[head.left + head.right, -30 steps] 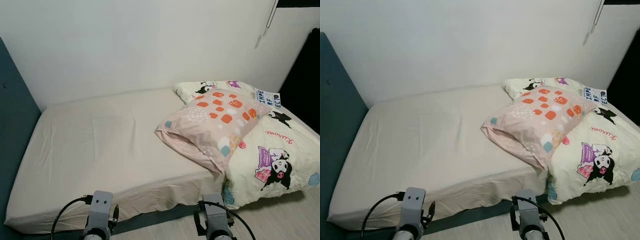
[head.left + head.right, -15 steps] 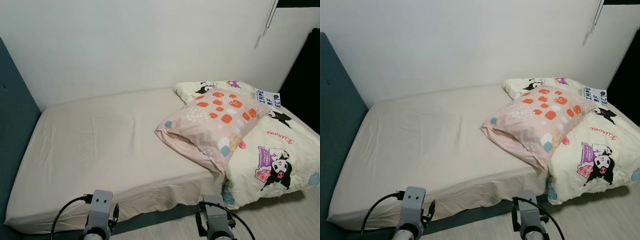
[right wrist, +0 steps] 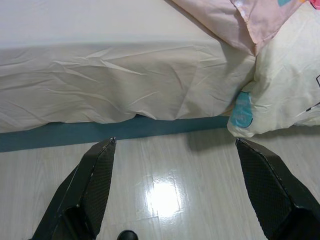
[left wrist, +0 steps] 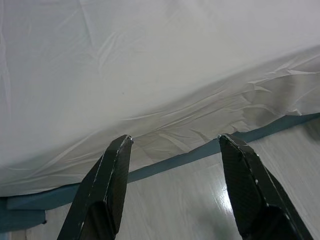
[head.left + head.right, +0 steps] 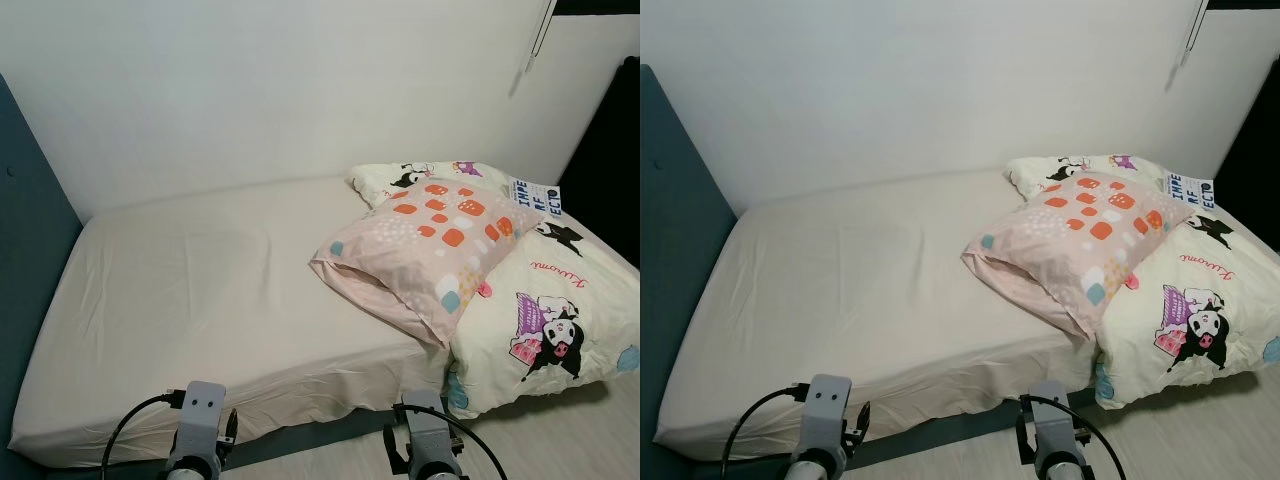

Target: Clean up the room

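One pink pillow (image 5: pixel 425 250) with orange and teal patches lies tilted across my cream cartoon-print quilt (image 5: pixel 545 310) on the bed (image 5: pixel 200 300). My left gripper (image 4: pixel 172 150) and right gripper (image 3: pixel 175 150) both hang released, fingers spread, above the floor (image 3: pixel 165 200).

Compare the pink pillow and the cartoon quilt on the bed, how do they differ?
The pink pillow carries orange, white and teal blocks; the cream quilt carries cartoon characters. The pillow lies partly on the mattress, leaning on the quilt; the quilt is bulkier and spills over the bed's edge. Both sit at the bed's right end.
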Robot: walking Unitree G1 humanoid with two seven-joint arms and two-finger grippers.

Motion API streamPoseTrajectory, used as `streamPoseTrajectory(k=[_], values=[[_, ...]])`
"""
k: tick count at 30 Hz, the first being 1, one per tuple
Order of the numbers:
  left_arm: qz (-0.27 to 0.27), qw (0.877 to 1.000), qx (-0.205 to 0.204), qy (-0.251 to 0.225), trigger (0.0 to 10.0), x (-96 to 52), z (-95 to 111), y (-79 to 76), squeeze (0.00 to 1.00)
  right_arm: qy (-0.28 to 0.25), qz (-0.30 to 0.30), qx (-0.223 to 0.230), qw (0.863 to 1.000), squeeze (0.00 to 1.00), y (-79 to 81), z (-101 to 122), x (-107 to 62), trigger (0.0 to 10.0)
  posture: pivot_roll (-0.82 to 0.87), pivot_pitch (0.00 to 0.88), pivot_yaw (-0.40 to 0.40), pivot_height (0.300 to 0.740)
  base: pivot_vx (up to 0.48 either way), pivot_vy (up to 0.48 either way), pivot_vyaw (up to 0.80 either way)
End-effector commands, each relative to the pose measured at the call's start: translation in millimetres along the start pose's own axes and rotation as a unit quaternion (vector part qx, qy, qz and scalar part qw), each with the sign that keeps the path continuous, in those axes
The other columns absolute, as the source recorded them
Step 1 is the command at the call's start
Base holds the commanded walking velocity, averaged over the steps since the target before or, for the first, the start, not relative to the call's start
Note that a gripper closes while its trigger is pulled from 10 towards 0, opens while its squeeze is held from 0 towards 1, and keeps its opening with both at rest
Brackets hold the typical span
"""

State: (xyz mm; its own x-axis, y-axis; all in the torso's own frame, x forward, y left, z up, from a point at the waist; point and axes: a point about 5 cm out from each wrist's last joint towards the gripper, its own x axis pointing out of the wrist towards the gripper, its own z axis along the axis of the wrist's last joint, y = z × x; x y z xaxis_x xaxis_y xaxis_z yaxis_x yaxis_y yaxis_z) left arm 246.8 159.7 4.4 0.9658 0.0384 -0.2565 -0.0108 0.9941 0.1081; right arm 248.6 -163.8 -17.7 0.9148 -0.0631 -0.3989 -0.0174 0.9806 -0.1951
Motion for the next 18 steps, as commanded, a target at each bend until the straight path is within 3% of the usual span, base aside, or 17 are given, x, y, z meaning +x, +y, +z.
streamPoseTrajectory(k=[1,18], values=[[-0.006,1.000,0.000,0.014,10.0,-3.2,-5.7,-3.5,0.00,0.002,-0.001,0.007,1.000,0.00,2.3,-2.5,-2.0,10.0,-0.03,0.131,-0.002,0.740,0.000,0.000,0.00],[-0.007,1.000,0.002,0.014,10.0,-2.6,-5.7,-3.7,0.00,0.006,0.016,0.009,1.000,0.00,3.1,-2.8,-1.0,10.0,-0.04,0.118,-0.003,0.740,0.000,0.000,0.00]])
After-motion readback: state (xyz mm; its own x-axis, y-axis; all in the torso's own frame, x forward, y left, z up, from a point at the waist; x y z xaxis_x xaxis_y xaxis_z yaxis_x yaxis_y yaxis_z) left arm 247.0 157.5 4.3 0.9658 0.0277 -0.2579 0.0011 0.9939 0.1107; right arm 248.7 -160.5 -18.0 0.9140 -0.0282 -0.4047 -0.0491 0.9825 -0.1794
